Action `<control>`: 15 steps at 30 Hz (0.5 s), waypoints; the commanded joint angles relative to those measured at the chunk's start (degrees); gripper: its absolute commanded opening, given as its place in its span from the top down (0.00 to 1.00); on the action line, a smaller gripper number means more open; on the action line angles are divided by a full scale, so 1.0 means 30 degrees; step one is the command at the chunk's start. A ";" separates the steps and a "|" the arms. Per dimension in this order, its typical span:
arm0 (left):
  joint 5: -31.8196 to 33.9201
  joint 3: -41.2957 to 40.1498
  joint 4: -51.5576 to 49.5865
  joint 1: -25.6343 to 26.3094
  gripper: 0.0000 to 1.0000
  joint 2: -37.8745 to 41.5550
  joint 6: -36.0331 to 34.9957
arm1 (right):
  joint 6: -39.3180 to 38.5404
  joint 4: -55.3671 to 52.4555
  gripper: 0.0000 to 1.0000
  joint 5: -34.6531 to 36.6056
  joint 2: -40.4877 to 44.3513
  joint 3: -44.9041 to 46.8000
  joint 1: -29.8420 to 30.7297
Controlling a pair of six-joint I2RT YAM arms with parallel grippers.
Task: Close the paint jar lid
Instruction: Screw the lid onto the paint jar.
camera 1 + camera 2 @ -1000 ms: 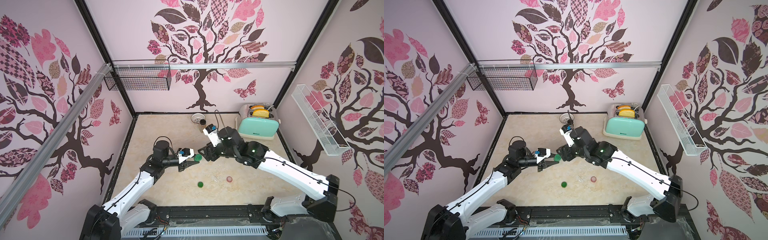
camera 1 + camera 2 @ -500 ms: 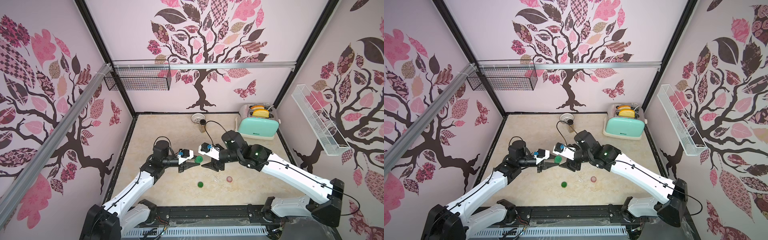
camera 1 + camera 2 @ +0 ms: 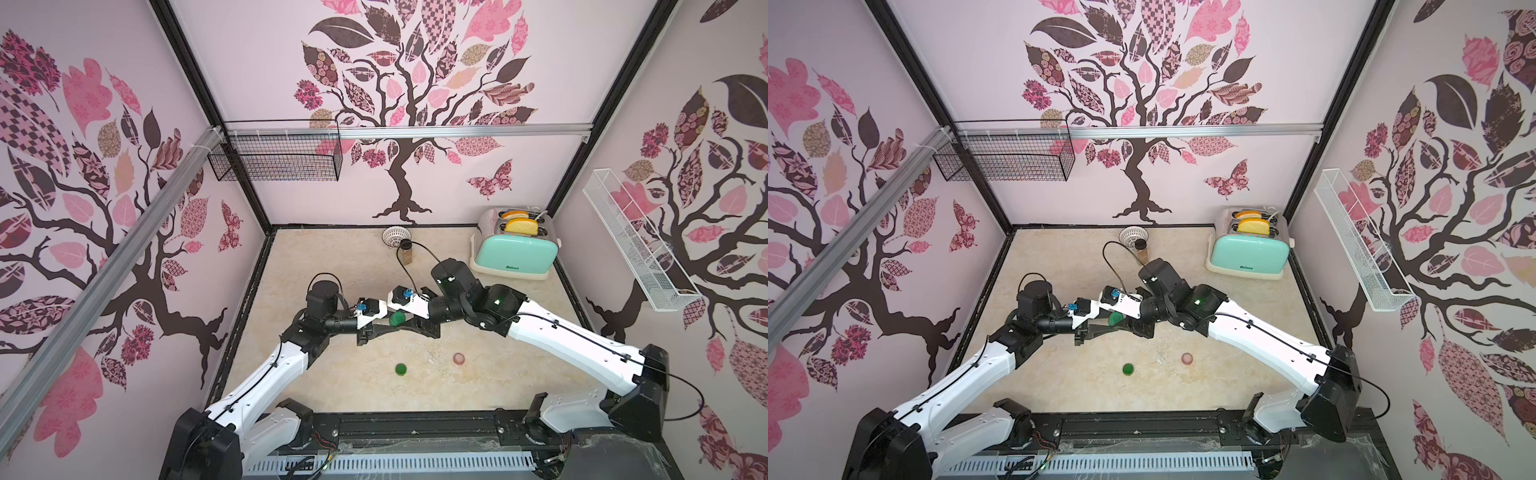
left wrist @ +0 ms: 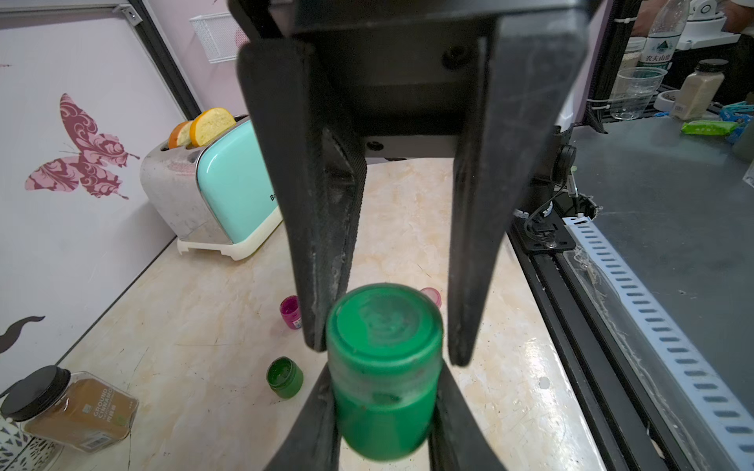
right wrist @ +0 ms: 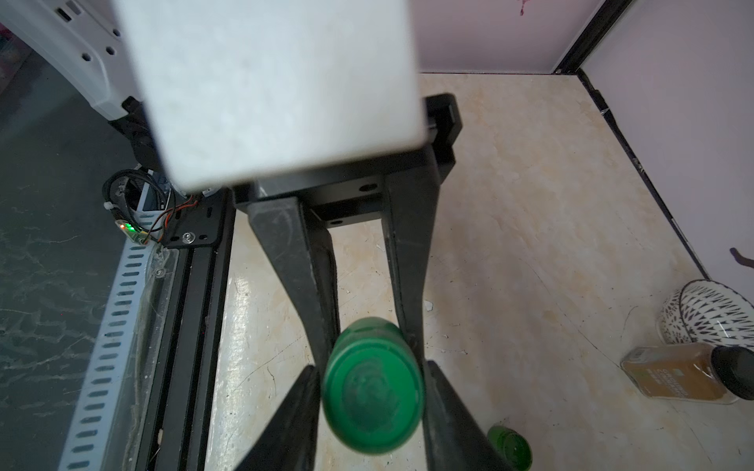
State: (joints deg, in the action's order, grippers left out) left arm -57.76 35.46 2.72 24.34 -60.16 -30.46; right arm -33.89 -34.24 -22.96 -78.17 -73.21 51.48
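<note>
Shows right gripper (image 5: 369,367) swung level since a second ago, jaws drawn in beside the lid (image 4: 385,322), firm contact not discernible, and green paint jar (image 4: 383,412) aloft over the table (image 4: 204,326), pinched tight in left gripper (image 4: 383,369); suggests tightening twist next.

The paint jar (image 4: 383,412) is small and round, with green paint inside. Its green lid (image 4: 385,326) sits on its mouth, with dried smears on top; I cannot tell how tight it is. The jar hangs up in the air, tipped a bit, low in the middle of the left wrist view; in both top views the jar (image 3: 397,319) (image 3: 1115,319) is a green spot near the middle. The left gripper (image 4: 383,369) pinches its body; the right gripper (image 5: 371,367) hugs the lid from both sides.
</note>
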 commanded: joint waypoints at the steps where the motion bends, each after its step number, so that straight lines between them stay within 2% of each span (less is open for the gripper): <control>1: -0.0083 0.0480 -0.0080 0.0003 0.73 -0.0146 -0.0247 | 0.0045 0.0053 0.64 -0.0414 -0.0118 -0.0909 0.0014; 6: 0.0113 0.0484 -0.0096 -0.0006 0.73 -0.0102 -0.0252 | 0.0845 0.0285 0.81 -0.0005 -0.0396 -0.1019 0.0009; 10: 0.0448 0.0483 -0.0088 0.0005 0.73 -0.0029 -0.0303 | 0.3034 0.1190 0.95 0.1127 -0.0572 -0.1056 0.0118; 13: 0.0942 0.0454 -0.0050 0.0003 0.73 0.0072 -0.0303 | 0.5488 0.2114 0.99 0.3242 -0.0574 -0.0888 0.0620; 15: 0.1352 0.0411 0.0016 -0.0013 0.74 0.0160 -0.0306 | 0.7579 0.2718 1.00 0.5863 -0.0649 -0.0792 0.1390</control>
State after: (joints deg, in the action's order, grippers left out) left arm -54.24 35.46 2.00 23.97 -60.27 -30.46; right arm -21.80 -32.38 -15.79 -79.35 -73.47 53.43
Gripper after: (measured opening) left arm 0.311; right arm 0.323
